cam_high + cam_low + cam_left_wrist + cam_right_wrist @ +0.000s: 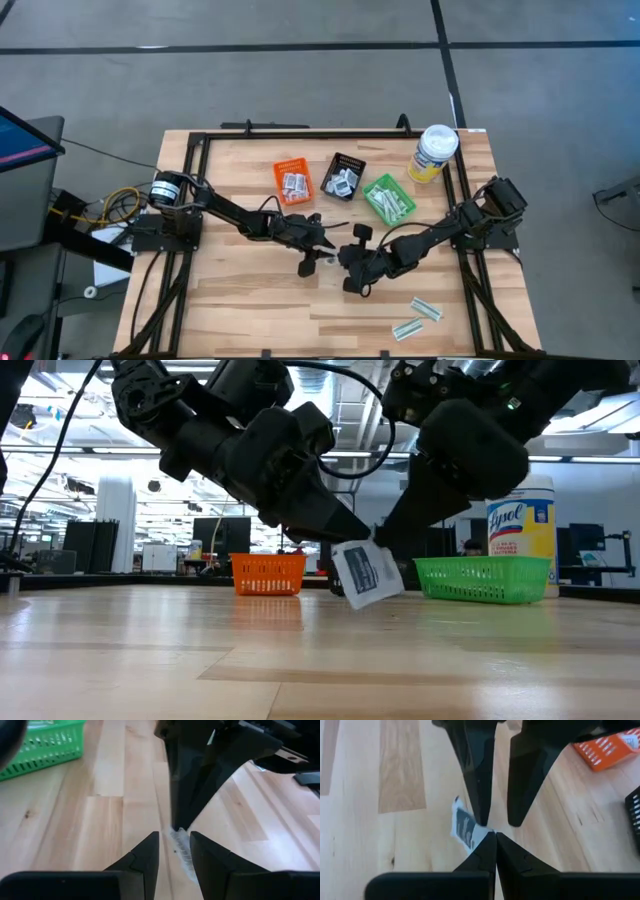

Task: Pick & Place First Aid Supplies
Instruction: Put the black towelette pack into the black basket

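High view: left gripper and right gripper meet mid-table, at six o'clock from the black bin.

Low view: a white packet hangs tilted above the table.

Left wrist view: left fingers stand parted beside it.

Right wrist view: right fingers pinch its corner, closed.

Low across the wooden table, two dark arms come down from above and meet at the middle, the left gripper from the picture's left and the right gripper from the picture's right. Between their tips hangs a small white packet with dark print, tilted and clear of the wood; which of the two grips it cannot be told here. Behind stand an orange bin, a green bin and a yellow canister with a Lysol label.
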You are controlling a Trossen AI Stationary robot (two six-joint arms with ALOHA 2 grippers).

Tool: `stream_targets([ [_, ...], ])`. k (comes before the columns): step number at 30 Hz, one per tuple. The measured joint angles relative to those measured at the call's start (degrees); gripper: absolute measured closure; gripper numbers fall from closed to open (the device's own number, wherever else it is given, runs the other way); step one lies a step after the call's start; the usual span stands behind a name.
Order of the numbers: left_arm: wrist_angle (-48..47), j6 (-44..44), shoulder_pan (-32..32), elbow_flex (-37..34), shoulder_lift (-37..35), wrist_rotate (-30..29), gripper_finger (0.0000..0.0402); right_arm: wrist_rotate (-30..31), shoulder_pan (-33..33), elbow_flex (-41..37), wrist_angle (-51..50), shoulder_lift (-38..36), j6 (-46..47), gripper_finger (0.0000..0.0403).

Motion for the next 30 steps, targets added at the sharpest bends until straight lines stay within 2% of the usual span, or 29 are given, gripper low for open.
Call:
stream_targets([
  [9,0.0,-1.6,0.1,0.0,0.0,0.0,0.0291,0.1,-0.2,0.0,1.4,0.0,0.0,0.0403],
  [13,0.1,-2.1,0.1,0.0,0.0,-2.2,0.0291,-5.2,-0.2,0.0,0.4,0.0,0.0,0.0403],
  [21,0.3,-4.2,0.2,0.0,0.0,-2.3,0.0291,-2.2,-1.0,0.0,1.4,0.0,0.2,0.0403],
  [30,0.7,-4.2,0.2,0.0,0.0,-2.5,0.0291,-2.1,-2.8,0.0,0.6,0.1,7.3,0.0403],
])
